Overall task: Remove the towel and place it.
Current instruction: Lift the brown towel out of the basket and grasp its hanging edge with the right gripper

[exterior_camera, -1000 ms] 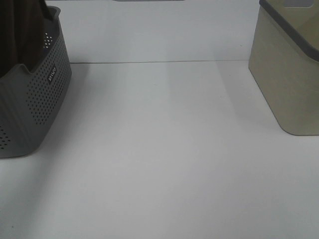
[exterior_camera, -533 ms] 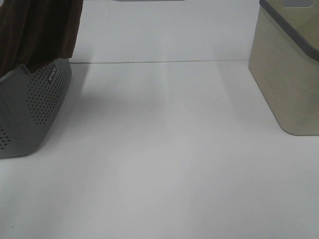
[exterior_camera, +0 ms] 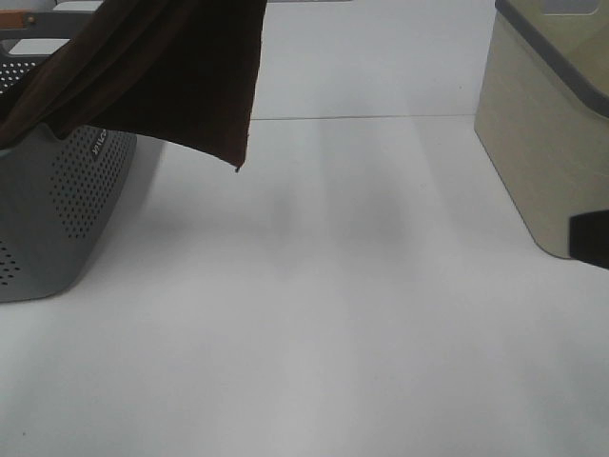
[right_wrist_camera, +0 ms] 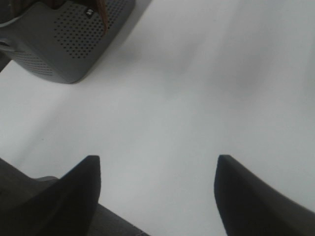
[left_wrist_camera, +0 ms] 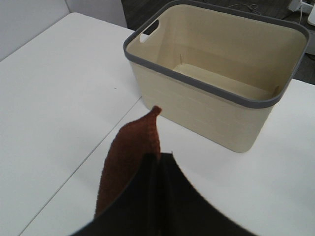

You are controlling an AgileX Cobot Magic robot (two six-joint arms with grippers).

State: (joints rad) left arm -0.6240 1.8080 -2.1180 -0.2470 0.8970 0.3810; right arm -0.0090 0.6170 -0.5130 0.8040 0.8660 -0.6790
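Observation:
The towel [exterior_camera: 181, 71] is dark brown. It hangs from above the frame at the top left of the high view, trailing out of the grey basket [exterior_camera: 57, 209], and its lower corner dangles free over the table. In the left wrist view my left gripper [left_wrist_camera: 158, 160] is shut on a fold of the towel [left_wrist_camera: 130, 167], which sticks out past the fingers. My right gripper [right_wrist_camera: 157, 169] stands open over bare table with nothing between its fingers. A dark part of the right gripper [exterior_camera: 590, 238] shows at the right edge of the high view.
A beige bin [exterior_camera: 547, 133] with a grey rim stands at the back right, and its inside [left_wrist_camera: 221, 73] looks empty. The grey perforated basket [right_wrist_camera: 64, 39] sits at the table's left. White table [exterior_camera: 333, 314] lies between them.
The towel has risen out of the basket and swung right, and its corner now hangs beyond the basket's side. A dark part of the right gripper has come in at the right edge.

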